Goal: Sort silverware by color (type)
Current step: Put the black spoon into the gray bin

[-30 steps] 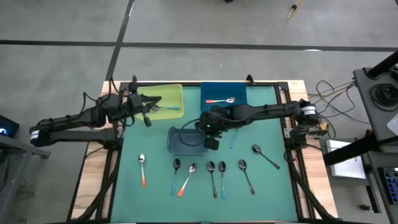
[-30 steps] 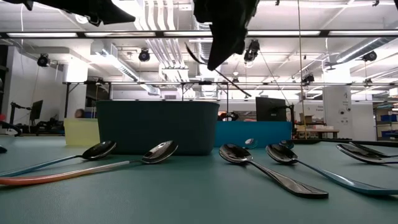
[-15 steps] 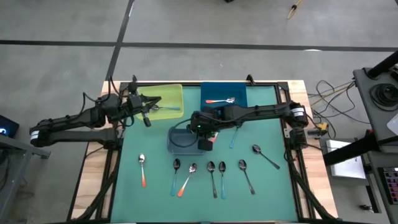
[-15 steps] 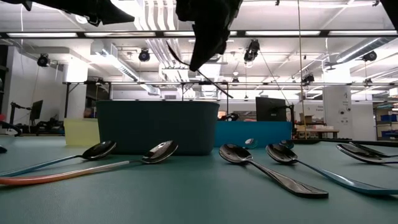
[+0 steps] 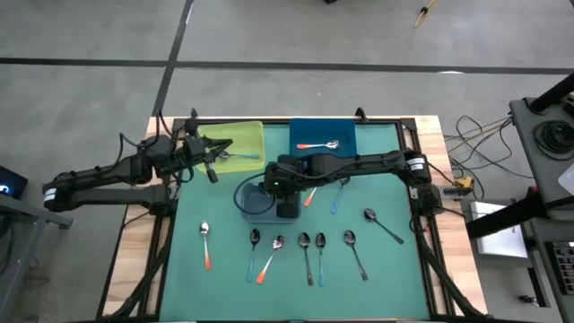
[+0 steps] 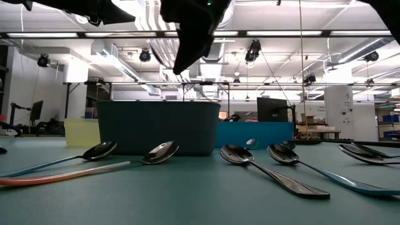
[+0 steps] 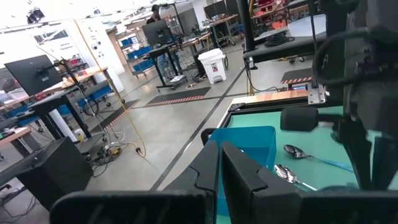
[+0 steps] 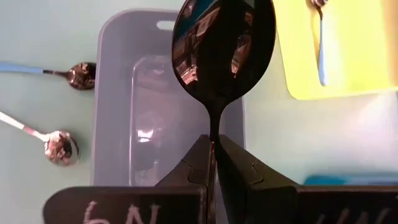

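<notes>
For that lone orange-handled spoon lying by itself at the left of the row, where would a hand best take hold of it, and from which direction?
Probably the middle of the handle of the orange-handled spoon, coming straight down from above. It lies flat on the green mat, bowl toward the bins and orange end toward the table's front edge. Fingers should straddle the thin handle across its width; no neighbour crowds either side.

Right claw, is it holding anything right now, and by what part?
Yes. The right claw grips a dark metal spoon by its handle just below the bowl, above the gray bin.
</notes>
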You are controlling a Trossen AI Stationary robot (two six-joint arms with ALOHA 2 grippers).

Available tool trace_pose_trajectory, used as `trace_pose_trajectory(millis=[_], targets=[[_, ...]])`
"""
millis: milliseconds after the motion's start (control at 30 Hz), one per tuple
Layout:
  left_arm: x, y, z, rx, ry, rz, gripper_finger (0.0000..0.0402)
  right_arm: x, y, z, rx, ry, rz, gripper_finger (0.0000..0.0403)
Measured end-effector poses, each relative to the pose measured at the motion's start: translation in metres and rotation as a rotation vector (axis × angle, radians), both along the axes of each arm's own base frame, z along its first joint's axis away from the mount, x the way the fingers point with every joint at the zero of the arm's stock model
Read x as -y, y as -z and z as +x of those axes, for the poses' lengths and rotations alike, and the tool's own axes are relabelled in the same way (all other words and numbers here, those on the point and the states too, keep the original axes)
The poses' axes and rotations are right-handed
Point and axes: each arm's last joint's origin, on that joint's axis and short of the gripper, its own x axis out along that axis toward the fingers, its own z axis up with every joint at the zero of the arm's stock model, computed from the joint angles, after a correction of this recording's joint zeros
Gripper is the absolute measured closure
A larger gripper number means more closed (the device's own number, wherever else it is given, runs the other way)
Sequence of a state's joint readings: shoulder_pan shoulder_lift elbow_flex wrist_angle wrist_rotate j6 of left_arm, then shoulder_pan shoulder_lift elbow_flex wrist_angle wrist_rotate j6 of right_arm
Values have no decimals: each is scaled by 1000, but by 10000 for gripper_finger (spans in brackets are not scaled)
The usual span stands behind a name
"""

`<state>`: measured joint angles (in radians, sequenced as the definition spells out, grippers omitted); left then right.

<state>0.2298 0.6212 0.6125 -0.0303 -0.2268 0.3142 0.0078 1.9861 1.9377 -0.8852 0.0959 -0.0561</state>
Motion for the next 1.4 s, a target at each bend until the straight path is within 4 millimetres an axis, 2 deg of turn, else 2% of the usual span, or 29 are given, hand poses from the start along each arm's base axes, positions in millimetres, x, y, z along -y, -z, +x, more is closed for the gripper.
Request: trace_pose_trajectory(millis=[300,733,1167,1400], targets=[[0,0,0,-3,0,2,402,-1,14,18,-18,-46,3,394],[0,0,0,-6,0,2,402,-1,49,34,-101,-66,-8,394],[0,0,0,-9,0,7,402,0,50,34,-99,-69,-11,393],[0,0,0,-9,0,8,402,0,50,34,-99,-69,-11,369]])
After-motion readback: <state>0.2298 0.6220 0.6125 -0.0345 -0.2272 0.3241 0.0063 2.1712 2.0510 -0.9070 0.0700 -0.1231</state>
